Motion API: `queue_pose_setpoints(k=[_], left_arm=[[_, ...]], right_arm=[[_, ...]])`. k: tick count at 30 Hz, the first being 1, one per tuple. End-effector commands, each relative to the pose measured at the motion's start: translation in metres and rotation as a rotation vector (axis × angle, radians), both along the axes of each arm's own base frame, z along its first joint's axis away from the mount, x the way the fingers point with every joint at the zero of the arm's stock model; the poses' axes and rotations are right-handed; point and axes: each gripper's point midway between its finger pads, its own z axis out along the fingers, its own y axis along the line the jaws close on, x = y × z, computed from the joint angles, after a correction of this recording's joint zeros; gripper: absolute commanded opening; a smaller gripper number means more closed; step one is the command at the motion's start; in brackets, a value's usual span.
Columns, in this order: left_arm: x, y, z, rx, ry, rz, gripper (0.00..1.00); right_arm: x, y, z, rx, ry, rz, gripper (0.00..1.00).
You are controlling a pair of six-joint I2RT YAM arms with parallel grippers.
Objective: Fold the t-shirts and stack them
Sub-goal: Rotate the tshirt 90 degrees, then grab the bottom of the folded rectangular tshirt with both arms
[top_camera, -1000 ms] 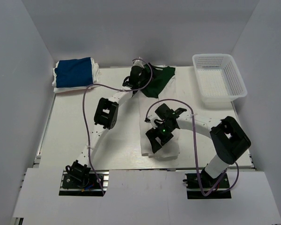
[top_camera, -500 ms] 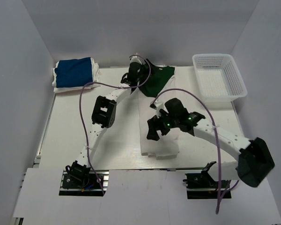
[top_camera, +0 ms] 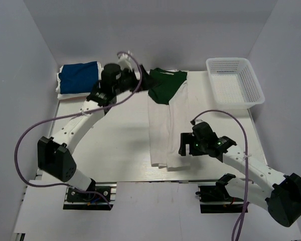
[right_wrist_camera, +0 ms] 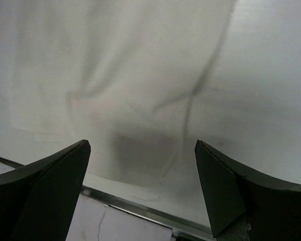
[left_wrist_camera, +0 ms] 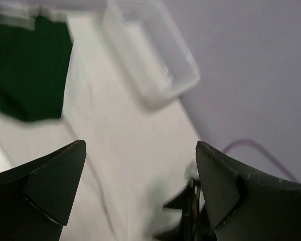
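Seen from above, the folded royal blue t-shirt (top_camera: 79, 77) lies at the back left corner of the white table (top_camera: 115, 145), on top of a folded white cloth (top_camera: 103, 80). The long, narrow folded white t-shirt (top_camera: 168, 130) runs from the back of the table to its near edge at the centre. Its dark green collar and shoulders lie at its far end. The white plastic mesh basket (top_camera: 236, 83) stands at the back right. The left gripper (top_camera: 144, 80) is just left of the shirt's green part with its jaws spread and nothing in them. The right gripper (top_camera: 183, 146) is at the white shirt's right edge near the front, also spread and grasping nothing. In the left wrist view, the two dark fingers (left_wrist_camera: 50, 191) stand wide apart with nothing between them. Beyond them are the shirt's green part at upper left, the blurred basket and a purple cable (left_wrist_camera: 251, 145). In the right wrist view, the fingers (right_wrist_camera: 40, 191) gape over the wrinkled white shirt, close above the table's near edge.
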Motion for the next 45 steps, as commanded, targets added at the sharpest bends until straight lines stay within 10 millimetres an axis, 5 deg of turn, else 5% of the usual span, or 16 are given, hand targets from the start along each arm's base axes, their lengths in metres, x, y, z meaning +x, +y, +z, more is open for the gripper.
queue_pose_setpoints(k=[1, 2, 3, 7, 9, 12, 14, 18, 24, 34, 43, 44, 45], left_arm=[[-0.077, 0.008, -0.176, 0.239, 0.489, -0.094, 1.0], [-0.105, 0.008, -0.187, 0.255, 0.557, -0.151, 1.0], [-0.134, 0.012, -0.218, 0.293, 0.652, -0.188, 1.0], [-0.215, 0.024, -0.262, 0.435, 0.863, -0.255, 1.0], [-0.233, 0.036, -0.275, 0.501, 0.908, -0.23, 1.0], [-0.252, 0.033, -0.271, 0.508, 0.905, -0.294, 1.0], [-0.262, 0.027, -0.275, 0.517, 0.909, -0.333, 1.0], [-0.264, 0.018, -0.289, 0.571, 0.916, -0.356, 0.98], [-0.267, 0.007, -0.305, 0.621, 0.915, -0.365, 0.92], [-0.261, -0.007, -0.331, 0.676, 0.9, -0.376, 0.71], [-0.254, -0.01, -0.337, 0.696, 0.894, -0.367, 0.24], [-0.254, -0.01, -0.337, 0.696, 0.894, -0.367, 0.17], [-0.251, -0.01, -0.336, 0.702, 0.889, -0.359, 0.0]], right_arm=[[-0.022, -0.022, -0.028, -0.043, 0.152, -0.139, 0.9], [-0.027, -0.023, -0.033, -0.033, 0.188, -0.143, 0.9], [-0.03, -0.025, -0.038, -0.045, 0.216, -0.151, 0.9], [-0.039, -0.022, -0.049, -0.008, 0.27, -0.135, 0.88], [-0.041, -0.024, -0.057, 0.006, 0.286, -0.15, 0.86], [-0.044, -0.025, -0.064, 0.007, 0.307, -0.139, 0.51], [-0.047, -0.025, -0.066, 0.01, 0.327, -0.124, 0.45], [-0.051, -0.015, -0.062, 0.067, 0.336, -0.068, 0.37], [-0.055, -0.002, -0.048, 0.139, 0.284, 0.075, 0.09], [-0.051, -0.001, -0.05, 0.113, 0.311, 0.081, 0.0], [-0.045, 0.003, -0.046, 0.121, 0.309, 0.082, 0.0], [-0.045, 0.004, -0.045, 0.118, 0.305, 0.097, 0.0], [-0.046, 0.005, -0.044, 0.118, 0.31, 0.099, 0.0]])
